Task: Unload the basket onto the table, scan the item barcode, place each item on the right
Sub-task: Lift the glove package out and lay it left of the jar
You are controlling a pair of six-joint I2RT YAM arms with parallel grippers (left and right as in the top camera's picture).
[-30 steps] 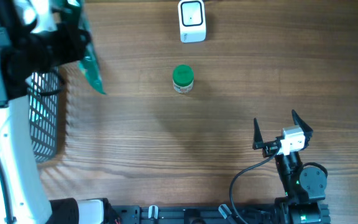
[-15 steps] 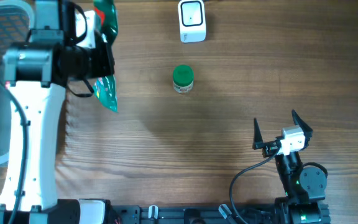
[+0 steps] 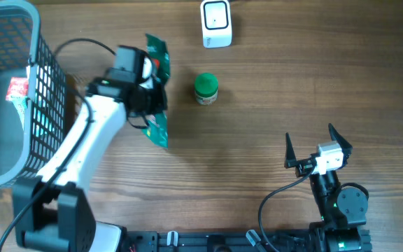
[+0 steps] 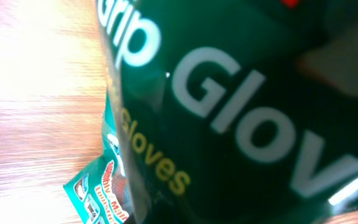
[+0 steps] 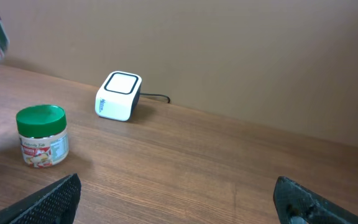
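You're looking at the L claw [image 3: 149,82] clenching on the glove pkt [image 3: 157,105]. The pkt seems to be hanging clear of the tabletop [image 3: 271,84], just left of the jar [image 3: 206,89] and well short of the scanner [image 3: 215,23] at the far edge. The R claw [image 3: 318,150] is sitting released on the near side, jaws wide, gripping nothing.

Risks, as I'm reading it:
- The pkt is floppy and is sticking out past the claw on both sides. It's prob. going to be flexing in transit and showing the scanner a curved or tilted face, so no read.
- The jar is standing near the route to the scanner, so a swinging pkt corner or the arm could be tipping it.
- Thin film in a narrow pinch may be slipping if you're rushing.

Hard to make out:
- No barcode is showing in any view.
- The L wrist cam is filling up w/ the pkt's printed front, lettering blurred and too close, and no fingers are showing there.
- Overhead, the arm is covering the pinch point, so I can't tell how much film is caught.
- The basket [image 3: 39,84] is getting cut off at the left edge, w/ a red-white pack [image 3: 17,87] inside, unreadable.
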